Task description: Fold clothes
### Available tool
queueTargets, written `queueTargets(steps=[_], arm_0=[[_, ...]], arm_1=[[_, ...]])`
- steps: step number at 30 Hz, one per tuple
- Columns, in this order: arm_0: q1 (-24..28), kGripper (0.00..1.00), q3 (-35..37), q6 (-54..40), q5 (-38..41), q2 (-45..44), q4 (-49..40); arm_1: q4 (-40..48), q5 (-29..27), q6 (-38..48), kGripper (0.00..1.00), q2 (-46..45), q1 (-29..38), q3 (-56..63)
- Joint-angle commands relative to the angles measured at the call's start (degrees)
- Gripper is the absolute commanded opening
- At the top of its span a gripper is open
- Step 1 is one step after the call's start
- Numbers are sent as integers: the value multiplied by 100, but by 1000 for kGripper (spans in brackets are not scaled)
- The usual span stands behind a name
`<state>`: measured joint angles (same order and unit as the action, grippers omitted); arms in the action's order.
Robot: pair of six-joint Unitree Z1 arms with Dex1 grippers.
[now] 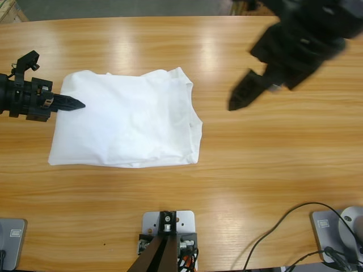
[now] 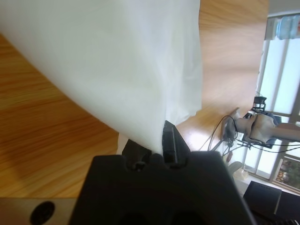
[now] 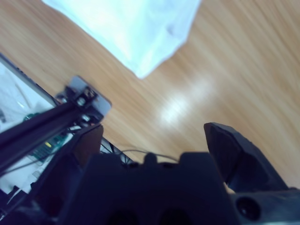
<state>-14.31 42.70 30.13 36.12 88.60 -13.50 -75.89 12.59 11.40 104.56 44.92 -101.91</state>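
Note:
The clothes (image 1: 130,122), a plain white T-shirt, lie as a roughly rectangular folded bundle left of the table's middle. My left gripper (image 1: 72,103) reaches in from the left edge and is shut on the shirt's left border. In the left wrist view the white fabric (image 2: 122,56) runs down between the left gripper's two jaws. My right gripper (image 1: 241,96) hovers open above bare wood to the right of the shirt, holding nothing. In the right wrist view the right gripper (image 3: 154,136) has its jaws wide apart, and a corner of the shirt (image 3: 136,28) lies ahead of it.
The wooden table (image 1: 272,158) stretches wide on the shirt's right and front. Black cables (image 1: 283,226) loop at the front right corner. The table's far edge (image 1: 142,18) runs close behind the shirt.

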Motion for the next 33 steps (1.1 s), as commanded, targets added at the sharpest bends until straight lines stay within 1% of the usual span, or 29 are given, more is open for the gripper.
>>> queueTargets(steps=[1,7,12,15,23,27,30,33], arm_0=[[-60,0,46,-118,-52,400,-74],[-67,0,74,-174,-52,498,-74],[-98,0,128,-209,-52,584,-127],[-98,0,158,-246,-52,604,-165],[-98,0,299,-343,-52,593,-390],[-98,0,394,-373,-52,495,-513],[-98,0,626,-462,-52,474,-779],[-98,0,837,-490,-52,495,-932]], arm_1=[[-56,306,-155,876,1497,469,-1146],[-97,396,-185,875,2218,1026,-1865],[-316,698,-315,875,2835,1290,-2726],[-541,905,-493,876,3162,1335,-3346],[-1501,1183,-744,876,4260,1334,-4944],[-1631,1346,-741,876,4570,1277,-5213],[-1631,1262,-647,875,4568,1256,-5190],[-1631,916,-508,875,4489,1214,-5175]])
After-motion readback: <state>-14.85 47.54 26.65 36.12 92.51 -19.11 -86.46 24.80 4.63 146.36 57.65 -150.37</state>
